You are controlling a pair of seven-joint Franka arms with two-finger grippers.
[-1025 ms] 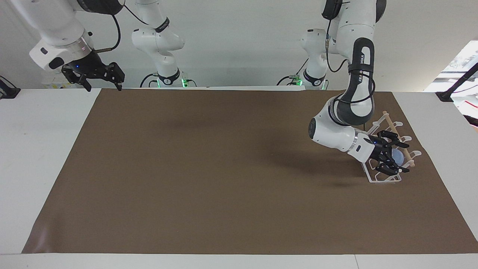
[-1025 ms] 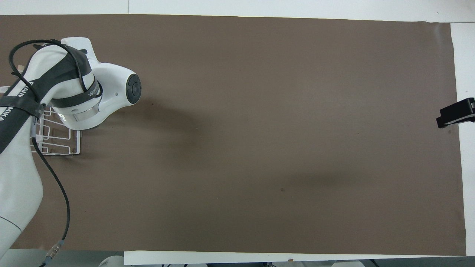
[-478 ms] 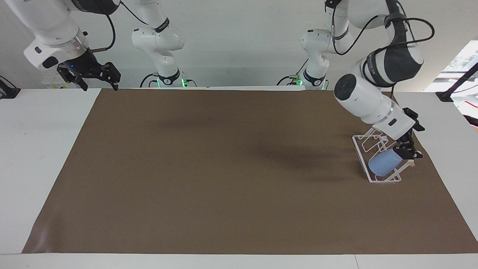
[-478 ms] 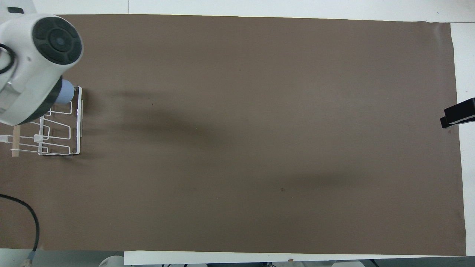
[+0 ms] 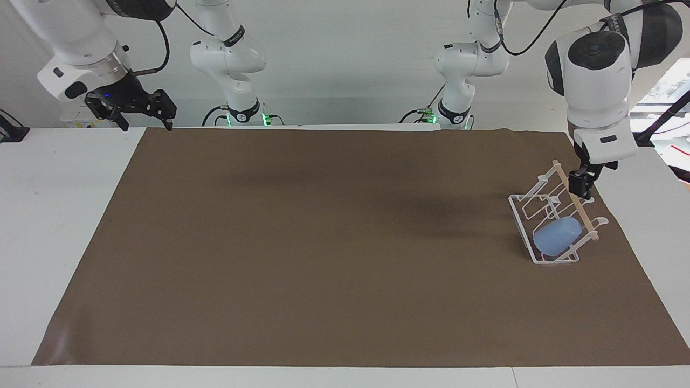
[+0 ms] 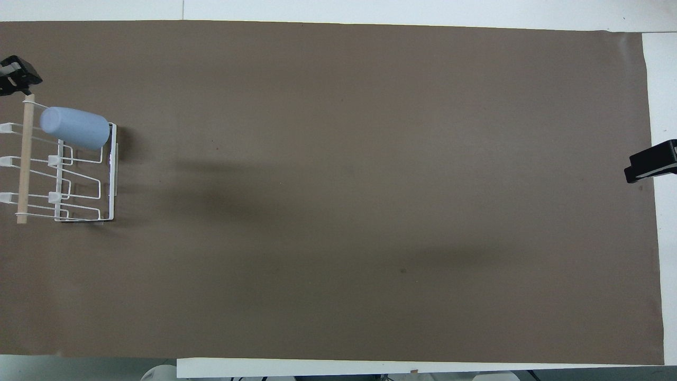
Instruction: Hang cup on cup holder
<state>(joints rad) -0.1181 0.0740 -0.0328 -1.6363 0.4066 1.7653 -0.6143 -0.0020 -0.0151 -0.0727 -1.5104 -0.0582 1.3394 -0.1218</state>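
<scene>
The light-blue cup [image 5: 558, 237] hangs tilted on a prong of the white wire cup holder [image 5: 531, 213], at the holder's end farthest from the robots. Its narrow base points up toward the wooden rod [image 5: 575, 205]. In the overhead view the cup [image 6: 74, 127] lies across the holder [image 6: 108, 174] beside the rod [image 6: 24, 159]. My left gripper [image 5: 581, 186] is open and empty, raised above the rod and clear of the cup; its tip shows in the overhead view [image 6: 16, 74]. My right gripper [image 5: 148, 121] is open and empty and waits high over the middle of the mat's side edge at the right arm's end.
A brown mat [image 5: 323, 242] covers most of the white table [image 5: 54, 215]. The cup holder stands on the mat near its edge at the left arm's end. The right gripper's tip [image 6: 650, 166] shows at the mat's edge in the overhead view.
The left gripper let go of the cup on the prong, then rose and swung up off the holder. The cup stays on the holder. The right arm barely moved.
</scene>
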